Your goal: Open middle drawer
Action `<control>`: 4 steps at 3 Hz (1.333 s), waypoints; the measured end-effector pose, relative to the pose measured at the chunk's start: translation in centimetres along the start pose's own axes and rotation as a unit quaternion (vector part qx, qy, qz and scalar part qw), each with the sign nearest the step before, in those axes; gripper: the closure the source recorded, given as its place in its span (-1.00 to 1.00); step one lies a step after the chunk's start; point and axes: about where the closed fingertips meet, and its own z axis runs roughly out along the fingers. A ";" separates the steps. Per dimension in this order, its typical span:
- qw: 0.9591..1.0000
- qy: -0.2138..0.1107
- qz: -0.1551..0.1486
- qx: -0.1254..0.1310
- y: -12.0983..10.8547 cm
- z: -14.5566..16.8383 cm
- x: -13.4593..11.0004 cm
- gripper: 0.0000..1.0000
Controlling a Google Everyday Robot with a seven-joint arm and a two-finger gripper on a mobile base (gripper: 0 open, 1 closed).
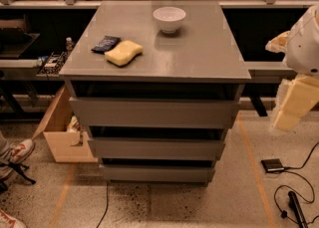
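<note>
Camera view: you look down on a grey cabinet with three stacked drawer fronts. The middle drawer is the second front, between the larger-looking top front and the smaller-looking bottom front. It appears shut, with only a dark gap above its upper edge.

The front is a flat, plain grey panel, matte and smooth, with no handle or knob. I judge it to be stiff board and not fragile, and the drawer is probably light. The smooth face gives little friction, so pressing on it will only slip. The best place to take hold is the upper edge, in the dark gap under the top front, near the middle of the width so that the drawer does not go crooked on its runners. Then you pull straight out toward the camera.

The gripper is the pale cream part of the arm at the right edge of the view. It hangs beside the cabinet and well apart from all fronts. Whether it is apart or together, I cannot tell.

On the cabinet top stand a round glossy white bowl, a soft-looking yellow sponge and a dark flat packet just beside it. A cardboard box sits on the speckled floor at the left.
</note>
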 end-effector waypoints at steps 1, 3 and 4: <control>1.000 -0.014 -0.014 -0.015 1.2 3.6 0.2 -1.00; 0.997 -0.042 -0.022 -0.065 3.6 11.4 0.8 -1.00; 0.995 -0.052 -0.017 -0.081 4.8 14.9 1.0 -1.00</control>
